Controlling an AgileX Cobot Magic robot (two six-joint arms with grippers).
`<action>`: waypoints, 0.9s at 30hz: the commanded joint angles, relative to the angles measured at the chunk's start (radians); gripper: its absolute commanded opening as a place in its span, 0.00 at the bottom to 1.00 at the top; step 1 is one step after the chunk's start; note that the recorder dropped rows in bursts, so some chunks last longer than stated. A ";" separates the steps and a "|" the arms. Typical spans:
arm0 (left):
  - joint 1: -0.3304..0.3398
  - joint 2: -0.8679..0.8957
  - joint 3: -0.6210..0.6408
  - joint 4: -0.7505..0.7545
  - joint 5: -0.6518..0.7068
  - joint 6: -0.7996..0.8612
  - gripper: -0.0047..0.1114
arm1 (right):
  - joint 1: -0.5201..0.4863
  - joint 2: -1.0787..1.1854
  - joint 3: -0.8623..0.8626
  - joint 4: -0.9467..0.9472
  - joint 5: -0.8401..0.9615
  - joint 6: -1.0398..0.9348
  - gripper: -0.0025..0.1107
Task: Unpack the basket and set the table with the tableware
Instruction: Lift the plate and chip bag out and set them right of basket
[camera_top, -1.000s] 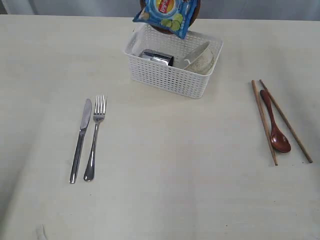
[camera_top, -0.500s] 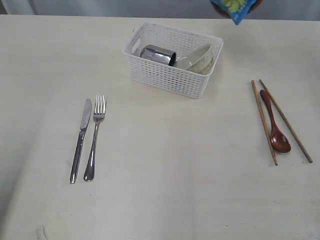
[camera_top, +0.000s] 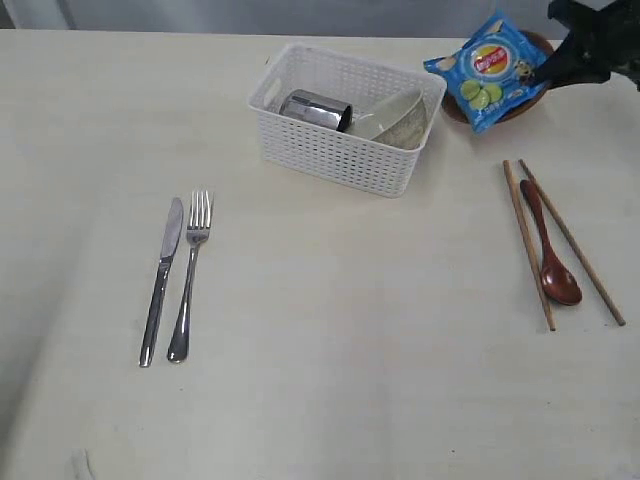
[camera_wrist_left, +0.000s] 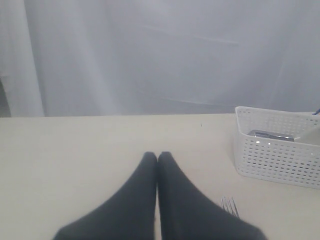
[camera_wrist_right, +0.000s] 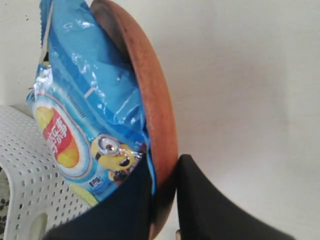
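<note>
The white lattice basket (camera_top: 340, 130) stands at the back middle of the cream table (camera_top: 350, 330), holding the steel cup (camera_top: 315, 108) on its side and the pale bowl (camera_top: 395, 115). My right gripper (camera_top: 552, 68) is shut on the rim of the small brown plate (camera_wrist_right: 155, 110) together with the edge of the blue crisp packet (camera_top: 487, 68), right of the basket and low over the table. Knife (camera_top: 160, 280) and fork (camera_top: 190, 275) lie at the left. Two chopsticks (camera_top: 527, 240) flank the wooden spoon (camera_top: 550, 250) at the right. My left gripper (camera_wrist_left: 158, 156) is shut, empty, above the table.
A white curtain (camera_wrist_left: 150, 55) hangs behind the table's far edge. In the left wrist view the basket (camera_wrist_left: 275, 147) sits to one side and the fork tines (camera_wrist_left: 229, 205) show beside the fingers.
The right gripper carried the plate and crisp packet from above the basket out to its right and down near the table. The cup and bowl in the basket became fully visible.
</note>
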 joint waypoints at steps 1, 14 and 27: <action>-0.002 -0.004 0.003 -0.007 -0.006 0.001 0.04 | -0.008 0.055 -0.001 0.039 -0.004 0.002 0.02; -0.002 -0.004 0.003 -0.005 -0.006 0.001 0.04 | -0.063 0.097 -0.001 -0.044 -0.025 0.072 0.24; -0.002 -0.004 0.003 -0.005 -0.008 0.001 0.04 | -0.065 0.003 -0.003 0.055 -0.025 0.038 0.43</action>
